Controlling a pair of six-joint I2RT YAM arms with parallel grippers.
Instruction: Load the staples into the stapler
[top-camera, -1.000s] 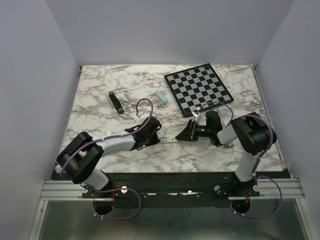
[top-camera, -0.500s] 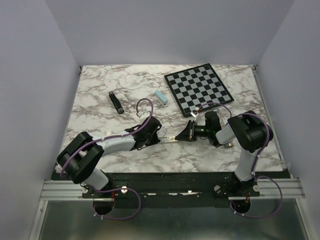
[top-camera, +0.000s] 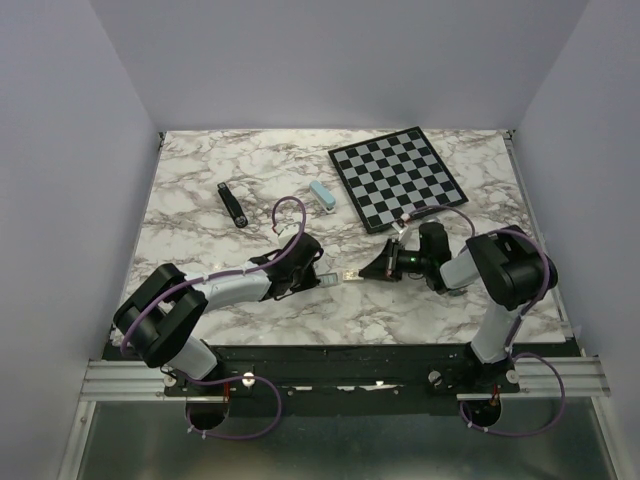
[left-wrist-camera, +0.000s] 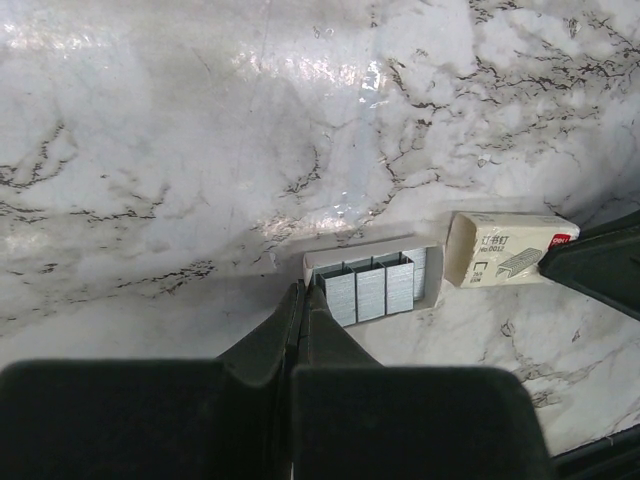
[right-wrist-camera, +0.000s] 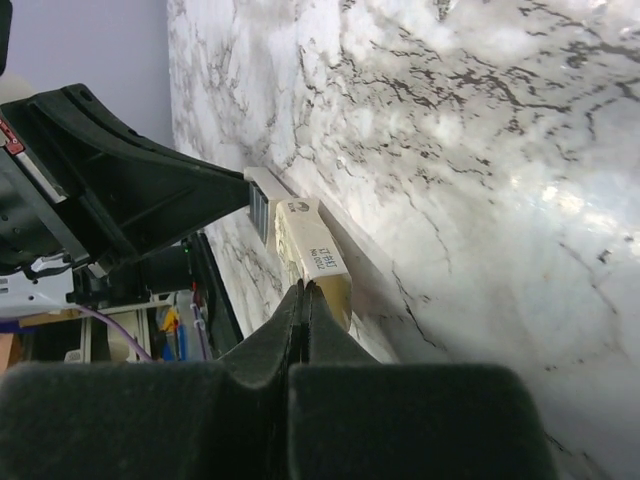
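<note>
Silver-grey staples (left-wrist-camera: 371, 290) lie in several strips in a small white tray (left-wrist-camera: 362, 251) on the marble table. My left gripper (left-wrist-camera: 303, 291) is shut, its tips pinching the tray's left wall; in the top view it (top-camera: 322, 280) sits left of centre. The cream box sleeve (left-wrist-camera: 508, 248) lies just right of the tray, apart from it. My right gripper (right-wrist-camera: 306, 289) is shut on the sleeve's (right-wrist-camera: 312, 243) end; the top view shows this gripper (top-camera: 368, 271) right of the sleeve (top-camera: 350, 274). The black stapler (top-camera: 232, 206) lies far left, away from both grippers.
A chessboard (top-camera: 396, 177) lies at the back right. A small light-blue block (top-camera: 321, 196) lies left of it. Both arms stretch low across the table's near middle, tips facing each other.
My right gripper has drawn back to the right with the cream sleeve, sliding it off the tray. The staples now lie bare. My left gripper has held still.
</note>
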